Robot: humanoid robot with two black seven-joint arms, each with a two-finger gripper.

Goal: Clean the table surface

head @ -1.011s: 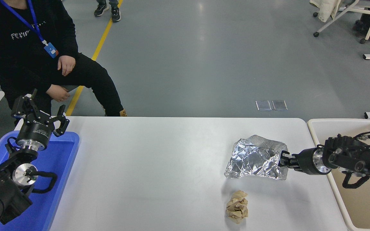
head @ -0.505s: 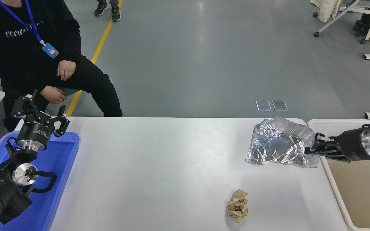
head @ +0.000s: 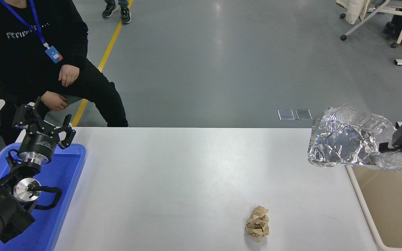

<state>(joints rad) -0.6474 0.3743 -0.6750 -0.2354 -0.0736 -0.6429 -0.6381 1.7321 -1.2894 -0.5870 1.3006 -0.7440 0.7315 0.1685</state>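
The table surface (head: 173,181) is a wide, smooth, matte white top with rounded far corners, filling the lower middle of the view between a blue tray (head: 65,181) at its left end and a beige tub (head: 389,209) at its right end. Soft reflections of ceiling light show on it, and faint smudges mark the middle.

1 crumpled brown paper ball (head: 257,228) sits on it near the front edge, right of centre.

The right gripper (head: 391,146) comes in from the right edge, its jaws closed on the right side of a crumpled sheet of silver foil (head: 347,144). The foil hangs in the air over the table's far right corner and the near rim of the tub.

The left gripper (head: 44,122) is raised over the far end of the tray, its jaws spread wide with nothing between them.

A person in black (head: 30,45) sits beyond the table's far left corner.
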